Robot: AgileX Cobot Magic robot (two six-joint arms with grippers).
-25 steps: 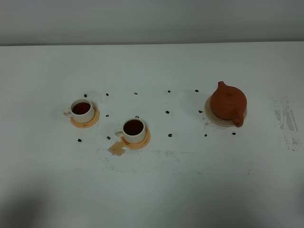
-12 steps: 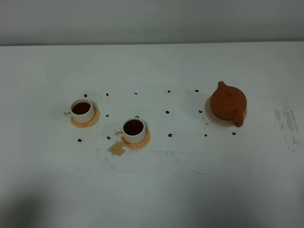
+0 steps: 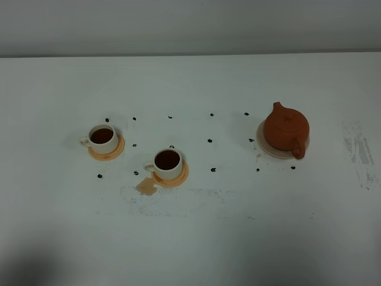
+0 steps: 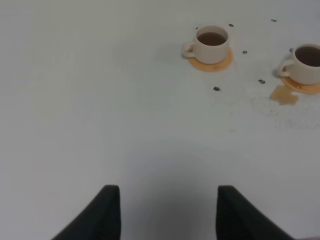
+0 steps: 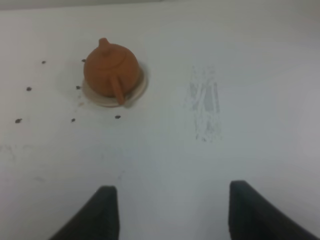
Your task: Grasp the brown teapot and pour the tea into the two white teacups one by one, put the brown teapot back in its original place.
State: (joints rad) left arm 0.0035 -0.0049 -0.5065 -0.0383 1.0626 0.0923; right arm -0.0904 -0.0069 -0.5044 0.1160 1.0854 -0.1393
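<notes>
The brown teapot (image 3: 286, 131) stands upright on its pale beige coaster (image 3: 265, 149) at the right of the table; it also shows in the right wrist view (image 5: 110, 70). Two white teacups (image 3: 103, 138) (image 3: 168, 163) hold dark tea and sit on orange coasters at the left; both show in the left wrist view (image 4: 211, 43) (image 4: 307, 62). My left gripper (image 4: 167, 210) is open and empty, well back from the cups. My right gripper (image 5: 172, 212) is open and empty, well back from the teapot. Neither gripper shows in the high view.
A small brown tea puddle (image 3: 146, 187) lies beside the nearer cup's orange coaster (image 3: 180, 177). Small black marks (image 3: 210, 140) dot the white table. A grey scuffed patch (image 3: 359, 152) lies right of the teapot.
</notes>
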